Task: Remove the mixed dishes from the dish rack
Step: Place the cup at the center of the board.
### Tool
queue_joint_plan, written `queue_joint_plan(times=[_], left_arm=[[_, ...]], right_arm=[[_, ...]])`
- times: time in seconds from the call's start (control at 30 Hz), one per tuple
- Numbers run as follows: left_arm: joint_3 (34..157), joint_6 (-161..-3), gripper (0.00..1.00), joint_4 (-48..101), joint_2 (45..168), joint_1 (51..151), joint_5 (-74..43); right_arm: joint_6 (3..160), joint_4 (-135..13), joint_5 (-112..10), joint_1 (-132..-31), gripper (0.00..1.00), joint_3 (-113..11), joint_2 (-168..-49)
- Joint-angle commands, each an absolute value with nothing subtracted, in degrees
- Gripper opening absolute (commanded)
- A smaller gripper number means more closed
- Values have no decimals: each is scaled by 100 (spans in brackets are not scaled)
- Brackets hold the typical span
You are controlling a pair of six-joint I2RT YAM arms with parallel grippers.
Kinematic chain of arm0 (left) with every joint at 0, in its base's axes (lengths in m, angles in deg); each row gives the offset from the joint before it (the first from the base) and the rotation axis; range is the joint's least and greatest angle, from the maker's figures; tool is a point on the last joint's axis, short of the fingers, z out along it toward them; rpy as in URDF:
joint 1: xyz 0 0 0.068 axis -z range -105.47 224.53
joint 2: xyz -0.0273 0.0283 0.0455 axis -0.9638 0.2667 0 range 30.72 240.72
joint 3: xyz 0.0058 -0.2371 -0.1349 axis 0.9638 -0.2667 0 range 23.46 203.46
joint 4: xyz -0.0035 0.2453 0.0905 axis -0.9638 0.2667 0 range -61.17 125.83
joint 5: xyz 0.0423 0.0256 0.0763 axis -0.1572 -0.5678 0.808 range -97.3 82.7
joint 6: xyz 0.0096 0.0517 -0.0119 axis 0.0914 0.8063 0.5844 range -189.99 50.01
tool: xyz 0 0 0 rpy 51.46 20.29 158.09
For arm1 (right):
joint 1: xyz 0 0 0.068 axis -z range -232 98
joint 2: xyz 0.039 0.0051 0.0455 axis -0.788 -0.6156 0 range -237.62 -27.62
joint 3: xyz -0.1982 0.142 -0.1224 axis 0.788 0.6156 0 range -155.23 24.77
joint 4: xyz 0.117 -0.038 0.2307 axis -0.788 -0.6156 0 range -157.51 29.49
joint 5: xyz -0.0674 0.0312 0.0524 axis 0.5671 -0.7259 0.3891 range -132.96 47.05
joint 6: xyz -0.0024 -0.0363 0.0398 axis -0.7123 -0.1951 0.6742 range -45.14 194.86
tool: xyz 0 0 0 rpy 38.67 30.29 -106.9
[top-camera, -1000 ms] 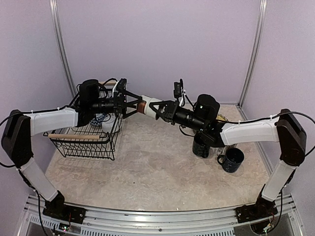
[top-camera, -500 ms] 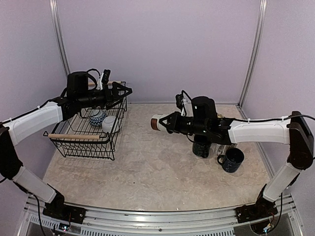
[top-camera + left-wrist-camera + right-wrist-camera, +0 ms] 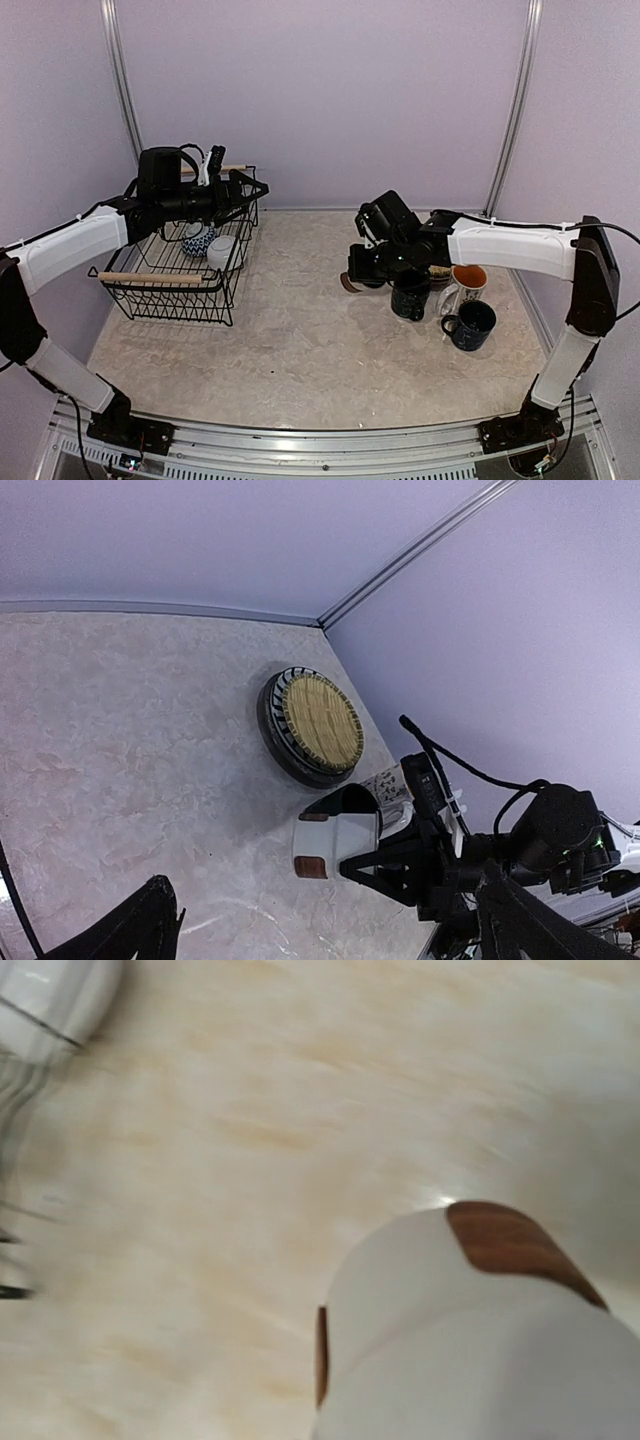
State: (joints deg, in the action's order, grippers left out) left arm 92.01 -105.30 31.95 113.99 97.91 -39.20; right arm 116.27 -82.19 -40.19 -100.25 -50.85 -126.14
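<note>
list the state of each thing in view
left fingers, open, empty
right fingers, shut on small brown-white cup
dish rack, holding white cup and blue-patterned bowl
dark mug, upright on table
dark blue mug, upright
white orange-lined mug, upright
woven-look plate, flat on striped plate

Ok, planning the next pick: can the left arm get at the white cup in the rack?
Probably yes. The left gripper hangs open over the rack, whose top is open, and nothing covers the white cup.

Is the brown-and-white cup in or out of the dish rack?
Out: the right fingers hold the cup beside the dark mug, far from the dish rack.
</note>
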Motion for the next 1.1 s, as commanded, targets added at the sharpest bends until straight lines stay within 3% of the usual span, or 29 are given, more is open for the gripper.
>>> queue_joint_plan(times=[0.0, 0.43, 1.07], left_arm=[[9346, -10453, 99, 3342, 11457, 9782, -3832], [9377, -10348, 99, 3446, 11447, 9780, -3732], [9386, -10387, 99, 3464, 11535, 9719, -3762]], right_arm=[[11287, -9687, -3331, -10052, 0, -5881, -13106], [11026, -11472, -2534, -10052, 0, -7940, -14762], [11105, -11430, -2458, -9907, 2, -7866, -15161]])
